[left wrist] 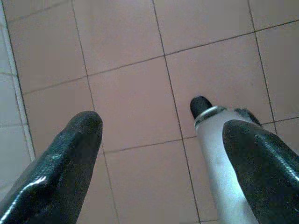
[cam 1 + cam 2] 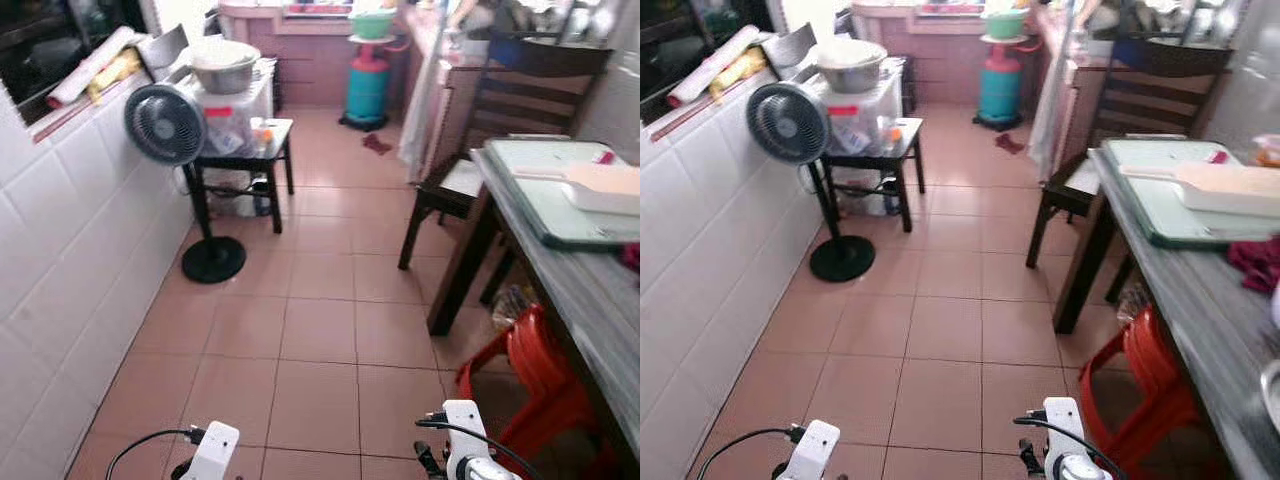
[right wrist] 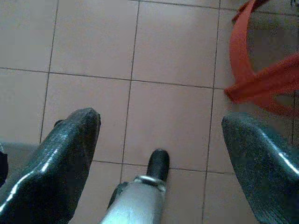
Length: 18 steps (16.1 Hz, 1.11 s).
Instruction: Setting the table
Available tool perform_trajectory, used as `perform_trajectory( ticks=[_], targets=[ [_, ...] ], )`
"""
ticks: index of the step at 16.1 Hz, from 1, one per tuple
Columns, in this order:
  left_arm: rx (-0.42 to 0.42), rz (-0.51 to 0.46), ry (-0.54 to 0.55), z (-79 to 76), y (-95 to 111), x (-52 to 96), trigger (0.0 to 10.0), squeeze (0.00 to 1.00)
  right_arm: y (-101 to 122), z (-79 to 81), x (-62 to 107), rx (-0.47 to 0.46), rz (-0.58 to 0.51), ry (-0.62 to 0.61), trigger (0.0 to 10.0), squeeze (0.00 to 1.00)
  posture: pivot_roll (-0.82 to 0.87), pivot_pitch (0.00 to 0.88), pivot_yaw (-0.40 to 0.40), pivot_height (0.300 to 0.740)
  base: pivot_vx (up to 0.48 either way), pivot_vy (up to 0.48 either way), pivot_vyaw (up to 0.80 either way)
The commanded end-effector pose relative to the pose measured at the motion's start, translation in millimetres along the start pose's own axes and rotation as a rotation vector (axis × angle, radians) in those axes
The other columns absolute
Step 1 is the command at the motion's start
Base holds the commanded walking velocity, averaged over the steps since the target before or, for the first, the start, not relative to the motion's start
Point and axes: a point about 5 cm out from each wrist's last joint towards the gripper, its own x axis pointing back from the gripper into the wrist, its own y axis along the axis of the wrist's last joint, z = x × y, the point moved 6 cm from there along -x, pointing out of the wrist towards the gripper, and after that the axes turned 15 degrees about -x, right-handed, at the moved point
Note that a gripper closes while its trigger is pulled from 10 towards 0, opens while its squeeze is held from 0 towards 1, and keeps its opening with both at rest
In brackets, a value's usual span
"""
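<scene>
The room is a narrow tiled passage: pink floor (image 2: 300, 330), white tiled wall (image 2: 70, 230) on the robot's left, a long grey tabletop (image 2: 1200, 300) along its right. On the tabletop lies a pale green tray (image 2: 1160, 190) carrying a white dish (image 2: 1230, 190), with a dark red cloth (image 2: 1255, 262) nearer the robot. A dark wooden chair (image 2: 500, 110) stands at the tabletop's far end; a red plastic stool (image 2: 535, 375) is tucked beneath its near end. Across the passage stand a pedestal fan (image 2: 165, 125) and a small black side table (image 2: 245, 150) holding a metal bowl (image 2: 222, 68). A teal gas cylinder (image 2: 368, 85) sits at the far end.

Both arms hang low over the floor. The left gripper (image 1: 161, 154) has its fingers spread wide and empty; the right gripper (image 3: 159, 149) likewise, with the stool's legs just beyond it.

Judgement: the step in hand is the approach. The robot should turn right, square up to the tabletop clear of the stool, then raise an arm to the tray.
</scene>
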Motion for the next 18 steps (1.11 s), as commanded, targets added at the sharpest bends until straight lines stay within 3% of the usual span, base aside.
perform_trajectory(
  ticks=[1,8,18],
  targets=[
    [-0.005,-0.004,0.0,0.7,3.2,-0.5,10.0,0.0,3.5,0.4,-0.2,-0.011,-0.008,0.005,10.0,0.0,-0.08,0.0,0.04,0.74,0.0,0.296,0.0],
    [-0.023,0.005,-0.006,-1.3,-2.7,0.4,10.0,0.0,-1.1,-2.1,0.5,0.007,0.002,0.003,10.0,0.0,-0.07,0.0,0.051,0.74,0.0,0.341,0.0],
    [-0.043,0.012,-0.014,-2.6,-5.1,0.6,10.0,0.0,-1.4,0.0,0.3,0.018,0.004,0.01,10.0,0.0,-0.07,0.0,0.05,0.74,0.0,0.48,0.0]
  ],
)
